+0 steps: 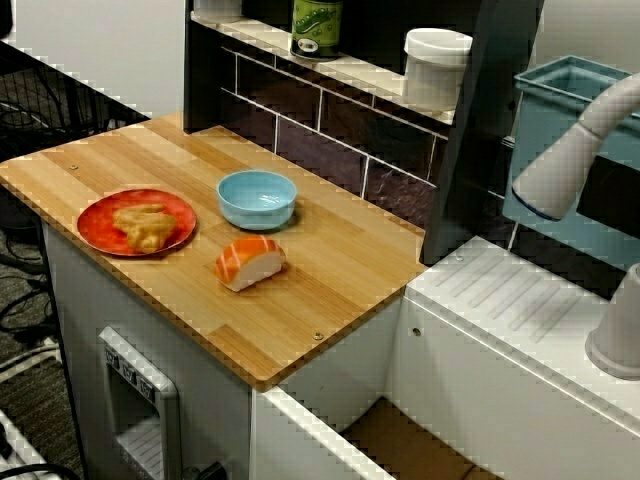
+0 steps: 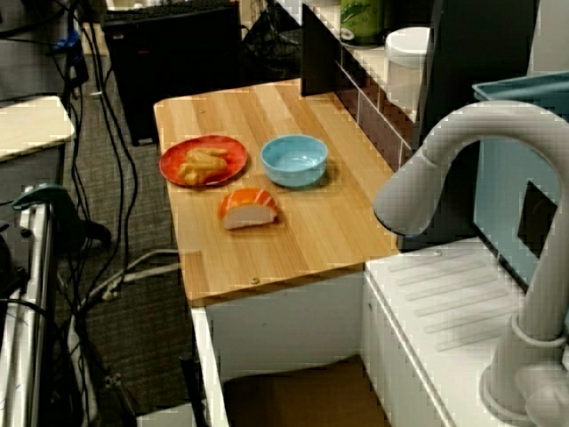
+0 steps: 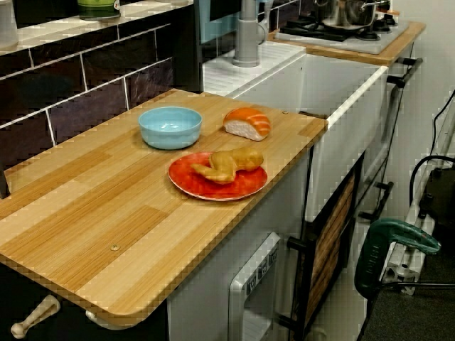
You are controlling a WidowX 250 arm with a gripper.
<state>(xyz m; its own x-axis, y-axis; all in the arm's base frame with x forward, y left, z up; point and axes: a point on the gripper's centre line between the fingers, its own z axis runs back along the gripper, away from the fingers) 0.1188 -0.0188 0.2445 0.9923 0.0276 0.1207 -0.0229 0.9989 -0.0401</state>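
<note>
**1. Tool.** The tool appears in none of the three views, so it cannot be told whether its jaws are spread or pressed together. The white curved part at 3 o'clock in the high view is the faucet [image 1: 570, 160] of the sink unit, not an arm.

**2. Layout.** Three items stand on the wooden worktop [image 1: 330, 270].
- The bowl [image 1: 257, 198] is light blue and empty, and sits near the middle.
- The sushi [image 1: 250, 262] is a white rice block with an orange top. It lies at 6 o'clock of the bowl, near it but apart.
- The plate [image 1: 95, 215] is red and shallow. It lies at 9 o'clock of the bowl, apart from it, and carries the chicken [image 1: 143, 226], one irregular fried piece across its centre.

**3. Surroundings.** A tiled back wall rises at 12 o'clock. Its shelf [image 1: 350, 70] holds a green bottle [image 1: 317, 25] and a white jar [image 1: 437, 65]. The view from the worktop's end shows the sushi close to the edge facing the sink.

**4. Handling (judgement).**
- The sushi looks best gripped from above across its short axis, with the jaws spread just past its width. The bowl limits room at 12 o'clock.
- The bowl offers only its rim.
- The chicken is lumpy and may shift on the plate, so a centred grip suits it.
- The plate looks too flat for anything but an edge pinch.
</note>
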